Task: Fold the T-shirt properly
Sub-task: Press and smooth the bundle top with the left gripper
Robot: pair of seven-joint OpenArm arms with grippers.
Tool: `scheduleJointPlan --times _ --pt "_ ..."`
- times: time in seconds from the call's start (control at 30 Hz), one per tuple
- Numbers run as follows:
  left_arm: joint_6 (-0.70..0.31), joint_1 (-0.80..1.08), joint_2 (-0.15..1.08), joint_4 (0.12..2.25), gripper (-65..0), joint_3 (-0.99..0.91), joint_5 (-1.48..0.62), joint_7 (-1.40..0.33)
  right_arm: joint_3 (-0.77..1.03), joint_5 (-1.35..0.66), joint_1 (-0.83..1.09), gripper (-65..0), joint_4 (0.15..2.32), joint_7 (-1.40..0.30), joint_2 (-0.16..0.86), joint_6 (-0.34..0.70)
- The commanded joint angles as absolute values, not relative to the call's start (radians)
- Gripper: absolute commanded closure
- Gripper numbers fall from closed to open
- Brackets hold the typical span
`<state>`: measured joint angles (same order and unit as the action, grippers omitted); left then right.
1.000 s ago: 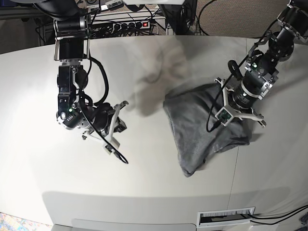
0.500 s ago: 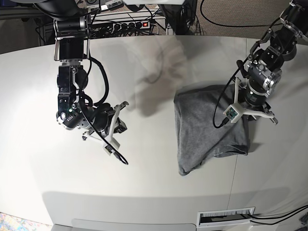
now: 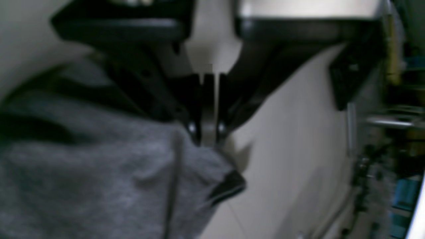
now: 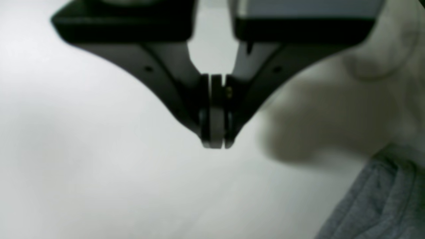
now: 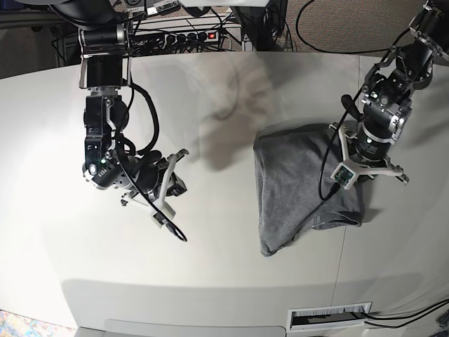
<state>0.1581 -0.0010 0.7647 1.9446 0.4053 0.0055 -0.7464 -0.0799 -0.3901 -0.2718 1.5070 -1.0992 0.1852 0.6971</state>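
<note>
The heather-grey T-shirt (image 5: 302, 186) lies folded into a rough rectangle on the white table (image 5: 210, 267), right of the middle. My left gripper (image 5: 370, 163) is over its right edge. In the left wrist view the left gripper (image 3: 207, 141) has its jaws together, and the T-shirt (image 3: 99, 186) lies well below the tips. My right gripper (image 5: 177, 186) hangs over bare table, well to the left of the shirt. In the right wrist view the right gripper (image 4: 215, 144) is shut and empty, with an edge of the T-shirt (image 4: 378, 202) at the lower right.
Cables and a power strip (image 5: 189, 35) lie behind the table's far edge. A seam (image 5: 342, 253) runs through the table below the shirt. A slotted panel (image 5: 330, 317) sits at the front edge.
The left gripper dragged the shirt's right side rightward, flattening the bunched cloth into a rectangle, then shifted slightly right and down. The right arm barely moved.
</note>
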Motion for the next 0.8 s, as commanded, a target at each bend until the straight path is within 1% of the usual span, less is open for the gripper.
scheduleJointPlan --times 0.0,0.1,0.2,0.3,0.37,0.47,0.53,0.7,0.77 --pt "0.177 -0.017 0.779 1.962 0.0 0.394 0.045 -0.732 -0.078 -0.403 -0.299 0.0 1.523 -1.077 0.191 0.698" --pt "0.215 -0.017 0.779 1.962 0.0 0.394 0.063 -0.732 -0.078 -0.403 -0.299 0.0 1.523 -1.077 0.191 0.698" --pt "0.219 -0.017 0.776 1.979 0.0 0.394 -0.076 -0.715 -0.078 -0.403 -0.299 0.0 1.523 -1.073 0.191 0.698" --pt "0.204 -0.017 0.744 1.995 0.0 0.394 -0.184 -0.676 -0.078 -0.403 -0.299 0.0 1.523 -1.072 0.191 0.698" --pt "0.171 -0.017 0.71 1.996 0.0 0.394 -0.238 -0.653 -0.078 -0.403 -0.298 0.0 1.523 -1.074 0.191 0.698" --pt "0.08 -0.017 0.651 1.985 0.0 0.394 -0.316 -0.652 -0.078 -0.403 -0.294 0.0 1.523 -1.079 0.191 0.698" --pt "0.039 -0.017 0.612 1.95 0.0 0.394 -0.334 -0.63 -0.078 -0.403 -0.292 0.0 1.523 -1.082 0.191 0.698" --pt "-0.029 -0.049 0.52 1.79 0.0 0.394 -0.315 -0.565 -0.078 -0.403 -0.285 0.0 1.523 -1.089 0.191 0.698" --pt "-0.028 -0.081 0.487 1.71 0.0 0.394 -0.295 -0.56 -0.078 -0.404 -0.281 0.0 1.523 -1.098 0.191 0.698"
